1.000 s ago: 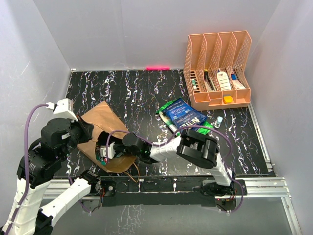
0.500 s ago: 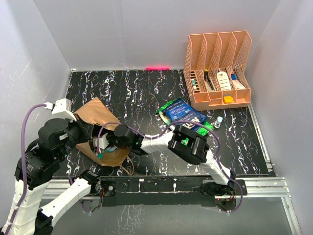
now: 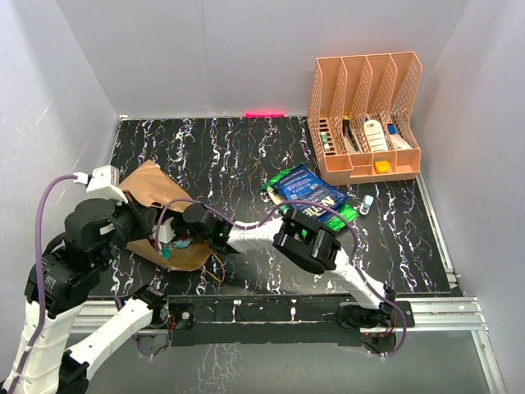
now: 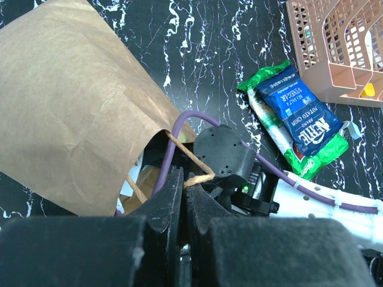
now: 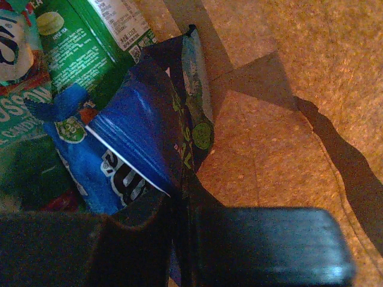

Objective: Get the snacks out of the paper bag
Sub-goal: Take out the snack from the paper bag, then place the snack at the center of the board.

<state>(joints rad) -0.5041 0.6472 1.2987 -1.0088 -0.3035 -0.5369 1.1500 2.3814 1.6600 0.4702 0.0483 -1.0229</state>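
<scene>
Right tool (image 5: pixel 181 206), now deeper inside the paper bag (image 4: pixel 78 101), pinches a blue packet (image 5: pixel 137 143); left tool (image 4: pixel 182 179) pinches the bag's handle (image 4: pixel 194 158).

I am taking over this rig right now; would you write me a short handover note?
Left gripper: shut on the twisted handle of the paper bag, which lies at the left of the table with its mouth lifted open.
Right gripper: deep inside the bag, shut on a blue packet.
Done: a large green packet with a dark blue chips packet on top lies on the table in front of the orange rack.
Left: draw out the pinched blue packet, then the green tea packet and whatever else lies beside it in the bag.
</scene>
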